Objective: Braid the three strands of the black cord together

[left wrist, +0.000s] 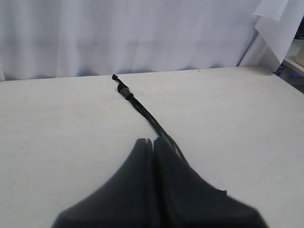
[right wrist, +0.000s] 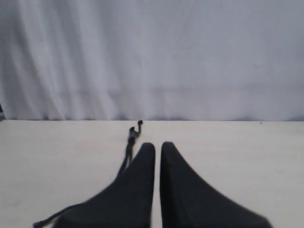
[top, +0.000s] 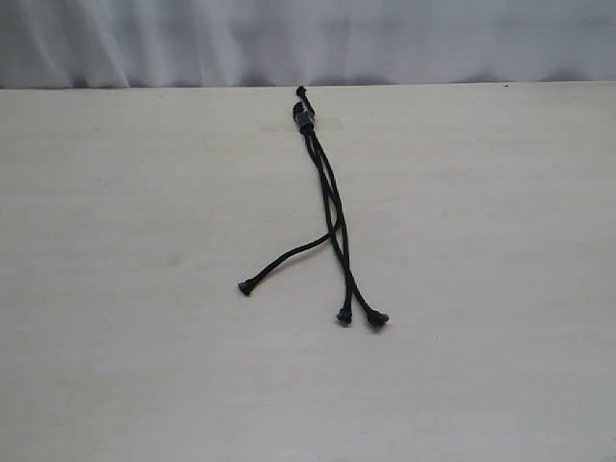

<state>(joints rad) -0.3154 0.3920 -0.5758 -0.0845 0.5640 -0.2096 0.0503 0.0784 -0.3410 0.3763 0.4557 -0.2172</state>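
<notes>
Black cord (top: 325, 188) lying loose on counter (top: 125, 318), left fingers (left wrist: 141, 159) pressed together, pointing far along it, right fingers (right wrist: 142, 164) likewise closed, empty

It looks like a staged robot-lab recording bay rather than a home: a plain pale counter (top: 115, 366) ends at a white cloth curtain (top: 289, 38) hung as backdrop, straight ahead of the left end effector (left wrist: 152, 140).

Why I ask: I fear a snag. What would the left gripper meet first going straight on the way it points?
Either the black cord lying on the table just beyond the shut left gripper or the white curtain past it; the gripper is up off the table, but its exact height is unclear, so it might pass over the cord.
</notes>
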